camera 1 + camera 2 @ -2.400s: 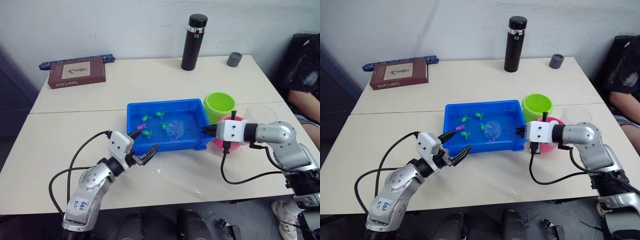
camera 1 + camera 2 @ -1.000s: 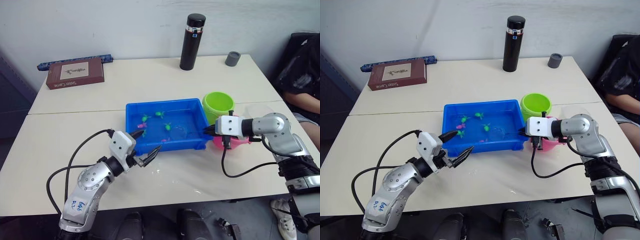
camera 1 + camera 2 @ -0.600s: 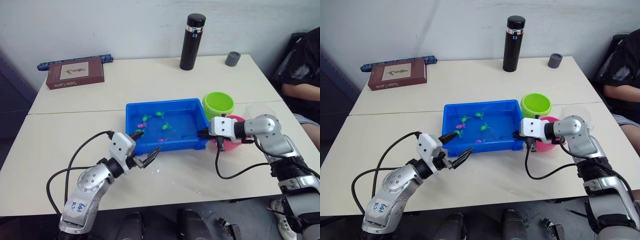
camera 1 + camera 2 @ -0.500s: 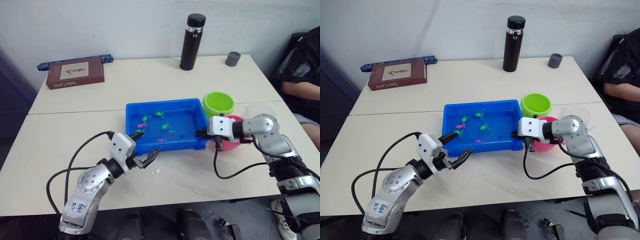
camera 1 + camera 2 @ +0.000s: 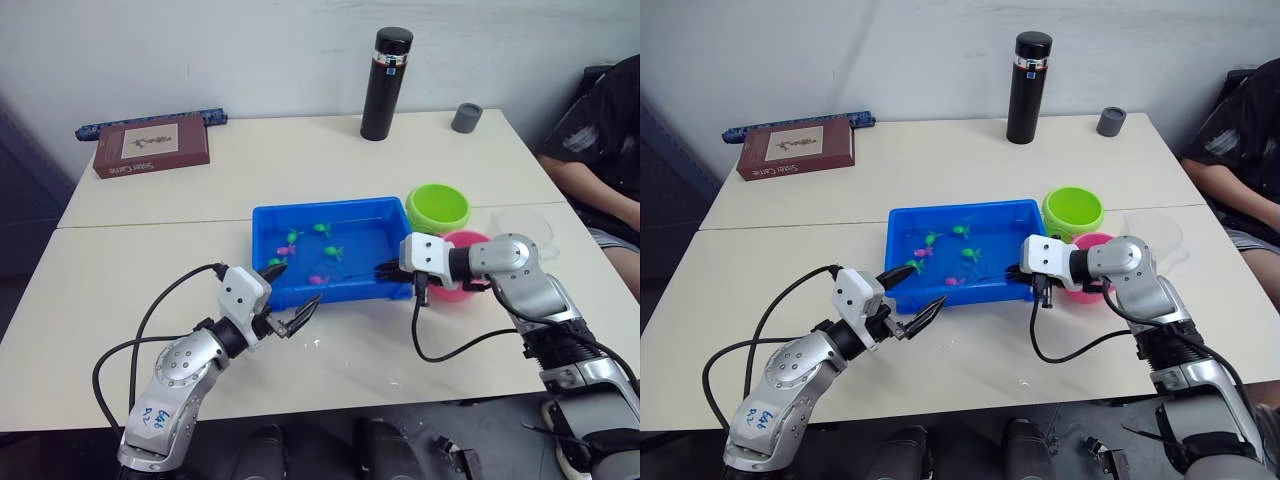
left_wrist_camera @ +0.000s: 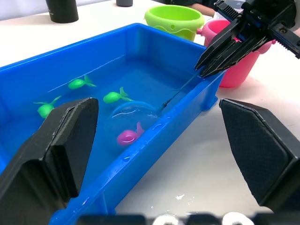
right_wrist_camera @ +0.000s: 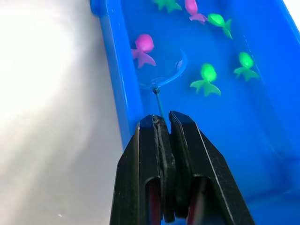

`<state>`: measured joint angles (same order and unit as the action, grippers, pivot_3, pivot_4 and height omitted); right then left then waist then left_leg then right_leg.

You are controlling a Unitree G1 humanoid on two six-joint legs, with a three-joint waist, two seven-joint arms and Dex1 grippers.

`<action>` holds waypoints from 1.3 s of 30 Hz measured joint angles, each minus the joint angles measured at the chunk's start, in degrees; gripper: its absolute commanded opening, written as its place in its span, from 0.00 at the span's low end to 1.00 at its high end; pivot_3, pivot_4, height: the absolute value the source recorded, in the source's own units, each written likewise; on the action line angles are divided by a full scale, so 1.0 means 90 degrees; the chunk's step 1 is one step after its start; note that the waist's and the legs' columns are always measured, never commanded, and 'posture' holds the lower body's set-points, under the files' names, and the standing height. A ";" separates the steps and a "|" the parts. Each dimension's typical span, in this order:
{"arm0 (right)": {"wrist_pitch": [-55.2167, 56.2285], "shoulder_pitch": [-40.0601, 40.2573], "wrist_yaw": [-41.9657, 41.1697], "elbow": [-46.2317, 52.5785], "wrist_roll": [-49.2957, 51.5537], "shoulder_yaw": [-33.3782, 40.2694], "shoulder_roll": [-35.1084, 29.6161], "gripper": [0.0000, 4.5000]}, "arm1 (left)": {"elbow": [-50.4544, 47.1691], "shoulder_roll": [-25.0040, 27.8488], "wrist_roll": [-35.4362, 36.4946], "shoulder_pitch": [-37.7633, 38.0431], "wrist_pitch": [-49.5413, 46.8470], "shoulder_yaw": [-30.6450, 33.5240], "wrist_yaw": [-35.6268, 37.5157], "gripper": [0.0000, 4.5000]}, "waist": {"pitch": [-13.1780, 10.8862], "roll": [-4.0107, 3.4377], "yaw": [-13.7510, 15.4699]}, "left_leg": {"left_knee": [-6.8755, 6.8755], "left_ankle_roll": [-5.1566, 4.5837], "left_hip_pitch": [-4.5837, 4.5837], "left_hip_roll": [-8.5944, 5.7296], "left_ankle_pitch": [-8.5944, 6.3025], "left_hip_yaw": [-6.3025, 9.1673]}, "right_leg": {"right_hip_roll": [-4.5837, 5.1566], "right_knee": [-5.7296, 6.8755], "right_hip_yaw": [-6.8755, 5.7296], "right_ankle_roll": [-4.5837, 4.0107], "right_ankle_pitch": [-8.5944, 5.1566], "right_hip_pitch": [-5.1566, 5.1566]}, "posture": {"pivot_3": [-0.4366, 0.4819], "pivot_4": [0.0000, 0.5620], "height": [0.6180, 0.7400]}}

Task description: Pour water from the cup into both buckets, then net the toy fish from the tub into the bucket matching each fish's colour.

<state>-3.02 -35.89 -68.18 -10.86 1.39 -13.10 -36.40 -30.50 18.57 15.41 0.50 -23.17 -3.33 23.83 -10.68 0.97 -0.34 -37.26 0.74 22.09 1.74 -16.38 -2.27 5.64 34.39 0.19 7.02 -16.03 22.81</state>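
The blue tub [image 5: 265, 222] holds water and several small green and pink toy fish. My right gripper [image 5: 380, 270] is shut on the thin handle of a small net [image 7: 165, 75] and reaches over the tub's front right corner. The net's hoop [image 6: 127, 120] is in the water beside a pink fish [image 7: 142, 48] near the front wall. The green bucket [image 5: 438, 208] and the pink bucket [image 5: 468, 284] stand right of the tub. To the right of them is the clear cup [image 5: 524, 222]. My left gripper [image 5: 300, 282] is open, low at the tub's front left corner.
A tall black flask [image 5: 386, 70] and a small grey cap [image 5: 466, 118] stand at the far edge. A brown box [image 5: 150, 146] lies at the far left. A person sits at the table's right side [image 5: 600, 140]. Water drops dot the table [image 5: 392, 380] in front of the tub.
My right gripper has moved left along the tub's front wall, dragging the net through the water toward the pink fish. My left arm has stayed put.
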 measured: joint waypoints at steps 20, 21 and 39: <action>-0.3344 -0.0283 0.0448 0.0872 0.1278 0.0363 0.0172 0.00 | -0.0001 0.0003 -0.0002 0.0034 0.0017 -0.0014 0.0027 0.99 | 0.0000 0.0000 0.0008 | 0.0008 0.0000 0.0010 0.0002 -0.0002 0.0018 | 0.0014 0.0000 0.0004 -0.0009 -0.0005 0.0021 | 0.48 0.27 1.00; -0.3392 -0.0285 0.0469 0.0904 0.1294 0.0390 0.0170 0.00 | -0.0001 0.0004 -0.0002 0.0033 0.0017 -0.0014 0.0031 0.99 | 0.0000 0.0000 0.0009 | 0.0008 -0.0001 0.0012 0.0001 -0.0002 0.0017 | 0.0014 0.0000 0.0005 -0.0009 -0.0005 0.0023 | 0.48 0.27 1.00; -0.4232 0.0088 0.1108 0.1959 0.1892 0.1371 -0.0427 0.00 | 0.0028 0.0041 0.0018 -0.0401 0.0008 0.0064 0.0235 0.99 | 0.0000 0.0000 0.0023 | 0.0007 -0.0001 0.0032 -0.0003 -0.0002 0.0006 | 0.0002 0.0006 0.0010 -0.0007 -0.0004 0.0051 | 0.48 0.27 1.00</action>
<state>-41.11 -35.10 -58.20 6.77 18.42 -0.76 -40.24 -30.26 18.94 15.57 -3.11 -23.09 -2.75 25.95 -10.68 0.97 -0.14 -37.19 0.72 22.38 1.71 -16.40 -2.22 5.66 34.45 0.28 6.96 -16.06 23.27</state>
